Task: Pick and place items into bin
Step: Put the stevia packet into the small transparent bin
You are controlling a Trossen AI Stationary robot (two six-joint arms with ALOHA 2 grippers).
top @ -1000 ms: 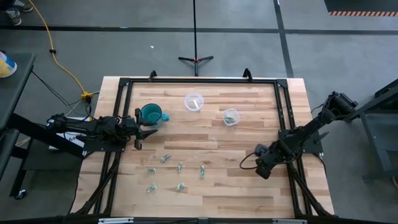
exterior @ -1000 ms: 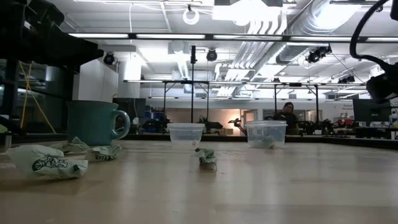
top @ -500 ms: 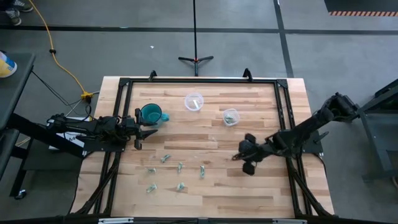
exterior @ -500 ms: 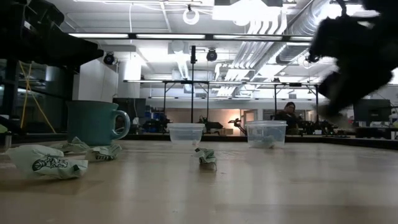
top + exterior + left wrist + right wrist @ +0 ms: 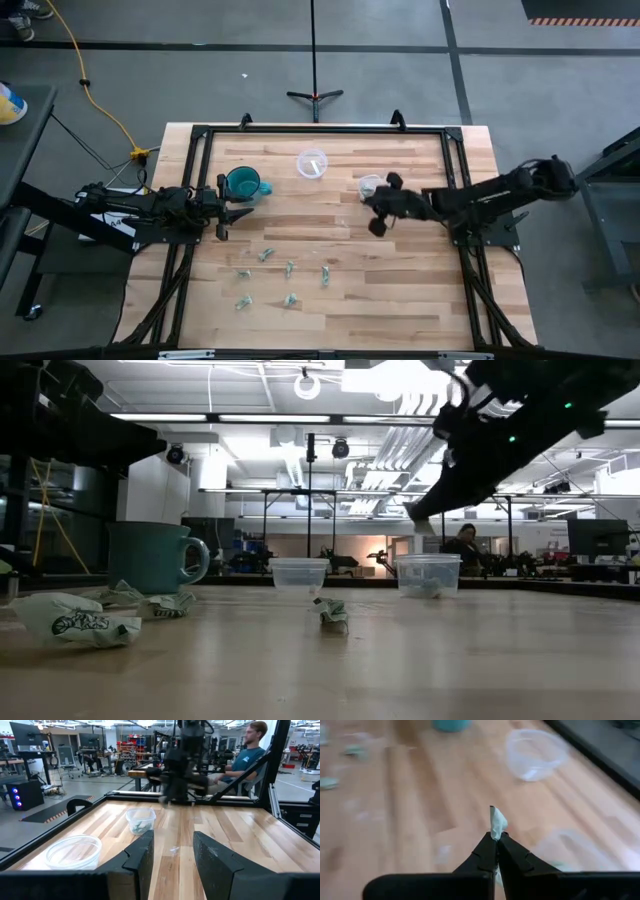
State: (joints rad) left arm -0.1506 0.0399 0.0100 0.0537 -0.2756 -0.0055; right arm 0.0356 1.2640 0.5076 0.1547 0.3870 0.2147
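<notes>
A small pale green-and-whitish wrapped piece (image 5: 497, 822) is pinched at the very tip of the right gripper (image 5: 496, 840), whose jaws are closed tight on its lower end so that a crumpled tail stands up past them. Beyond and slightly to one side of the jaws sits a clear plastic tub (image 5: 369, 187) that already holds a piece or two, with a second clear tub (image 5: 312, 163) farther off and seemingly empty; which of the two is the intended bin cannot be told. The carried piece looks feather-light, soft and crinkly, a twist of wrapper more than a solid body, so it is likely to deform under pressure and could cling to the jaws on release. For the pieces like it, a hold across the thicker middle seems safer than one on a loose wrapper end. The remaining items (image 5: 288, 268) lie scattered on the wooden bench (image 5: 420, 310), to the left of the right jaws and nearer the front edge, each apart from the others. A teal mug (image 5: 243, 183) stands just ahead of the left gripper (image 5: 173, 851), which waits at the bench's left side with its jaws parted and nothing between them. A seated person (image 5: 248, 757) is visible in the room beyond the bench.
</notes>
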